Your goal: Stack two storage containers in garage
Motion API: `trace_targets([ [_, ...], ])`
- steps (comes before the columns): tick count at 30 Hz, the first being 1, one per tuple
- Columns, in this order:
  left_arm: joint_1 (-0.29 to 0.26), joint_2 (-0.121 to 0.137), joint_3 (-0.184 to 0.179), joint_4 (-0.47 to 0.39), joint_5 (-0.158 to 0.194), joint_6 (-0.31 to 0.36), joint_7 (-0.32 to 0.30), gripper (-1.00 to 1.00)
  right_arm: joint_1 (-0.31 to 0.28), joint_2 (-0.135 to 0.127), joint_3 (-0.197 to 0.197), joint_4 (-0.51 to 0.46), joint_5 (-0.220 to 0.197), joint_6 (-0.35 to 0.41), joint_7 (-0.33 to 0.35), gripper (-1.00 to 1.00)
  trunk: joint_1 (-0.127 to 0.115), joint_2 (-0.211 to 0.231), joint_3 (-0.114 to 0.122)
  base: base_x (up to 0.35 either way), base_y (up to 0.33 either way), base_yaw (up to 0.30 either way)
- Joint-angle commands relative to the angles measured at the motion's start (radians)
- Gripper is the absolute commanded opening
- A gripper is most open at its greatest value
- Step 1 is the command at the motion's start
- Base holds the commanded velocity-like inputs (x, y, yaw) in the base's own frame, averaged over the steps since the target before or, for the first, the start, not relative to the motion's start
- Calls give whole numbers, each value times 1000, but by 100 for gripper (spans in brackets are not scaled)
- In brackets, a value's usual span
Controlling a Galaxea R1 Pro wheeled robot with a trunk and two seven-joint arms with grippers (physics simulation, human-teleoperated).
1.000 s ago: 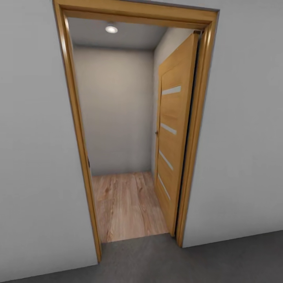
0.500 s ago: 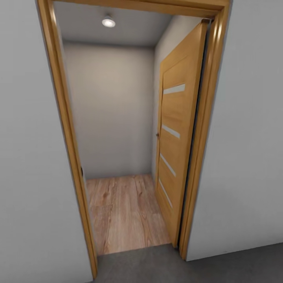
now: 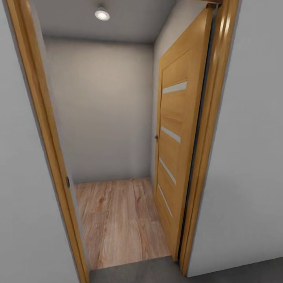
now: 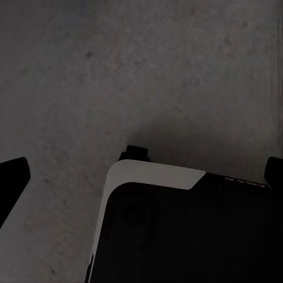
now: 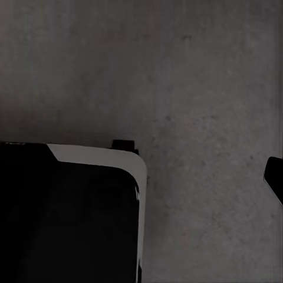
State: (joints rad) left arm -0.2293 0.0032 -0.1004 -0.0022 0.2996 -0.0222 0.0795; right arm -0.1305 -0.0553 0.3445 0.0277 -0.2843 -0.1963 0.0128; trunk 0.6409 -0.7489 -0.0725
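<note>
Left gripper [image 4: 141, 171]: two dark finger tips [image 4: 13, 177] at the frame edges, set wide apart, nothing between them. Right gripper: one tip [image 5: 274, 177] visible, spread cannot be told. Both wrist views look down on the dark grey concrete floor [image 4: 118, 71] and the robot's black base [image 4: 188, 230] (white-edged). Head view: one doorway [image 3: 41, 129], one wooden door [image 3: 177, 133] swung open, plank floor [image 3: 118, 220] beyond the doorway, one ceiling spotlight [image 3: 101, 14].
</note>
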Motion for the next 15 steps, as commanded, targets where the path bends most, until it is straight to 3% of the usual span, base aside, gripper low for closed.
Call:
trace_targets([
  [1, -1, 0, -9, 1, 9, -2, 2, 100, -1, 1, 8, 3, -9, -6, 1, 100, 1, -1, -2, 321, -94, 0],
  [8, -1, 1, -9, 1, 10, -3, 2, 100, -1, 0, 8, 3, -12, -10, 2, 100, 1, -1, -2, 321, -94, 8],
  [15, -1, 1, -9, 1, 10, -6, 2, 100, -1, 0, 6, 3, -16, -12, 2, 100, 1, -1, -2, 322, -94, 199],
])
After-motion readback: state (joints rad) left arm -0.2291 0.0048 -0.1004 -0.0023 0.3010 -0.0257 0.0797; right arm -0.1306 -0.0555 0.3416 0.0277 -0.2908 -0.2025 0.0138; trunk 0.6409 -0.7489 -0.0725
